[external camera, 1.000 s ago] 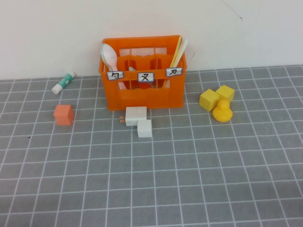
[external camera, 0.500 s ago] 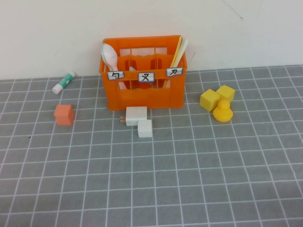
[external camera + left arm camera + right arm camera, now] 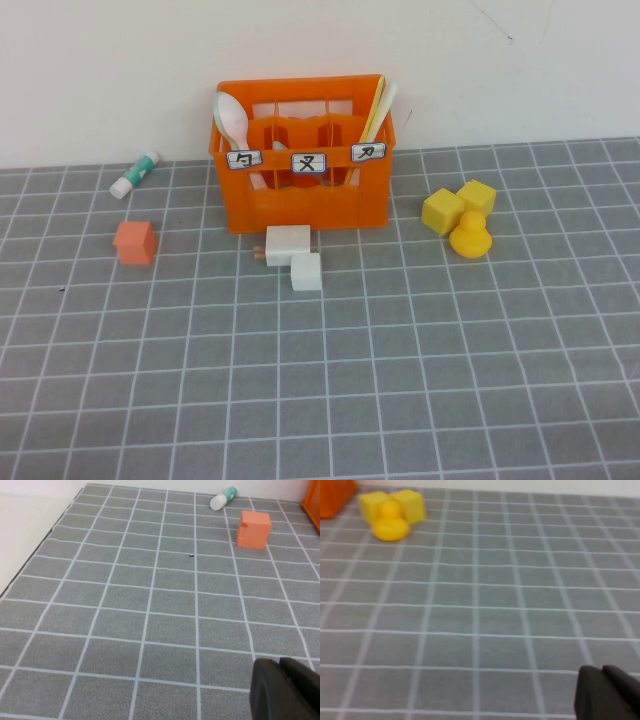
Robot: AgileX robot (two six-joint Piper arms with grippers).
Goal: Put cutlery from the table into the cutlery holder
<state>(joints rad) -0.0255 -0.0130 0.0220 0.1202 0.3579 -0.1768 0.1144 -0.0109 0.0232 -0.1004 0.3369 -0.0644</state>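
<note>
Only a dark edge of the left tool is seen above bare tabletop; whether it is open cannot be told, and nothing is seen in it; an orange cube and a glue stick lie well ahead of it. The right tool is likewise a dark edge, its opening not discernible; a yellow duck lies well ahead. The cutlery, pale yellow and white knives, stands inside the cutlery holder, far from both tools.
</note>
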